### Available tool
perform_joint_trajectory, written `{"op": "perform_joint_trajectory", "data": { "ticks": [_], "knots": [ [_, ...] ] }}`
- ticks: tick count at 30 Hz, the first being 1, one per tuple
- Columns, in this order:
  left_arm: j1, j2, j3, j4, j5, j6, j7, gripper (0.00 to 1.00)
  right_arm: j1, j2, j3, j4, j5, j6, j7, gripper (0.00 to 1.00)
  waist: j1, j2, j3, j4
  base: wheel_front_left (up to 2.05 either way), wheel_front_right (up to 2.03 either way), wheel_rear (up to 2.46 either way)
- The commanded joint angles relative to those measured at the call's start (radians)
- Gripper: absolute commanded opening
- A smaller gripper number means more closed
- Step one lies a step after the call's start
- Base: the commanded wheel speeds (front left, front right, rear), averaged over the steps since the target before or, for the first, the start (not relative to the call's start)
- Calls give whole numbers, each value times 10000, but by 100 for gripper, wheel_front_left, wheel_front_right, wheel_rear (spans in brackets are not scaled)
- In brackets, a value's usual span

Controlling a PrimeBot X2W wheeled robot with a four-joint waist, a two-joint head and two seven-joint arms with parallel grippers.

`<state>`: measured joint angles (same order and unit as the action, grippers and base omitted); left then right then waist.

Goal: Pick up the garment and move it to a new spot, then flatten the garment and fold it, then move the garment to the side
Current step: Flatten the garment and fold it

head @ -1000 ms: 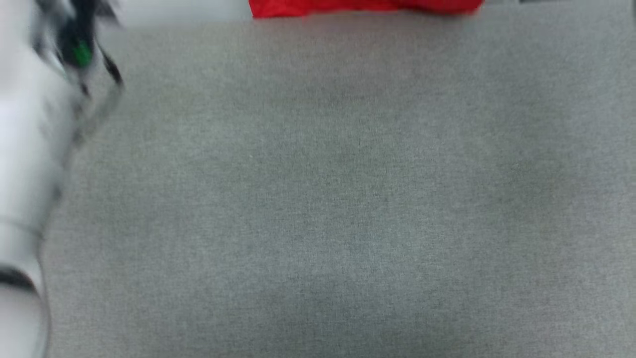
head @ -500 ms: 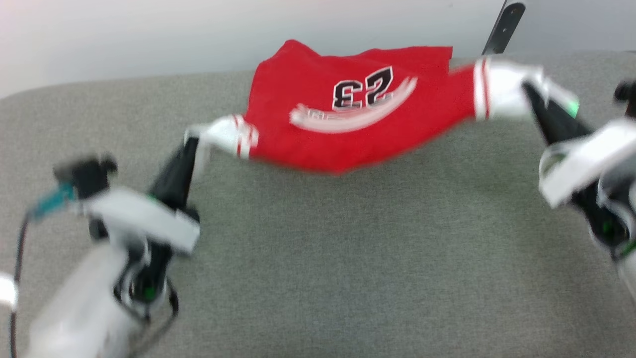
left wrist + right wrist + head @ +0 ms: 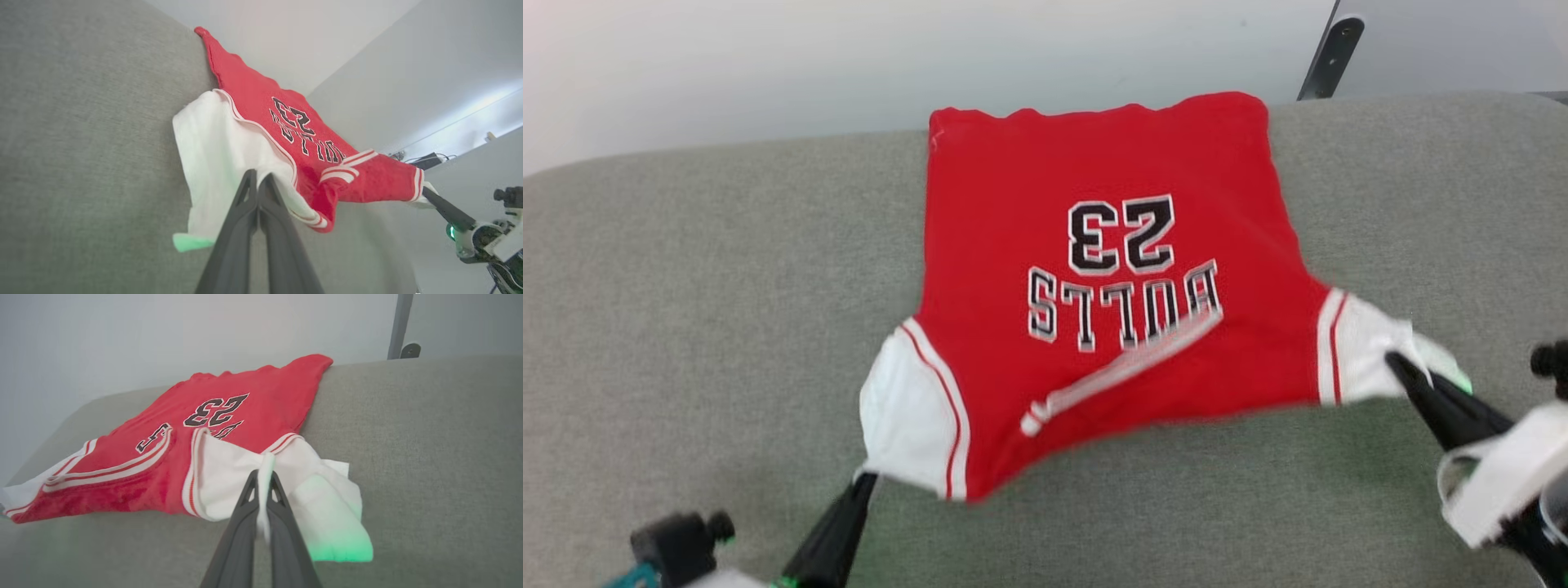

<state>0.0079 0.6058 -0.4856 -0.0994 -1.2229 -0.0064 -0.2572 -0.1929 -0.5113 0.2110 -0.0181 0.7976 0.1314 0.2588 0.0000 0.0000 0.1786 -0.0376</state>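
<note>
Half a second back the garment (image 3: 1094, 269) was a bunched strip slung between my two arms. Now the body's spread out, with the BULLS 23 print upside down from my side.

My left end effector (image 3: 864, 480) is clamped shut on the left white sleeve, and my right end effector (image 3: 1393, 358) is pinched on the right one. The hem is right up at the far edge of the table (image 3: 686, 286), about mid-width, and the sleeves and collar end are hanging slightly off the surface towards the near edge.

I reckon I'm in the flatten step. The next move looks like pulling the sleeves apart a bit to take out the sag in the middle, lowering them, then letting go.

Loads of bare table left, right and near. None at the far edge though, so I shouldn't push it any further away or the hem could slide off.
</note>
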Motion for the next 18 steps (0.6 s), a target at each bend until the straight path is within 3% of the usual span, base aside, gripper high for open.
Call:
{"op": "perform_joint_trajectory", "data": {
  "ticks": [1,5,10,12,18],
  "knots": [
    [260,179,-26,-219,118,103,8,0,312,28,-273,-225,-98,-15,192,0,0,0,36,35,0,0,0],
    [1126,741,-31,-1323,178,484,131,0,1540,209,-1237,-1496,-465,-15,1381,0,0,0,156,104,0,0,0],
    [1532,958,-67,-2061,170,797,248,0,2349,710,-2052,-2429,-709,-13,2458,0,0,0,346,145,0,0,0],
    [1384,880,-192,-1968,259,858,352,0,2502,986,-2082,-2444,-630,-13,2825,0,0,0,406,136,0,0,0],
    [735,551,-705,-1206,870,1195,642,0,2388,966,-1513,-1835,-910,-13,3305,0,0,0,645,61,0,0,0]
  ]
}}
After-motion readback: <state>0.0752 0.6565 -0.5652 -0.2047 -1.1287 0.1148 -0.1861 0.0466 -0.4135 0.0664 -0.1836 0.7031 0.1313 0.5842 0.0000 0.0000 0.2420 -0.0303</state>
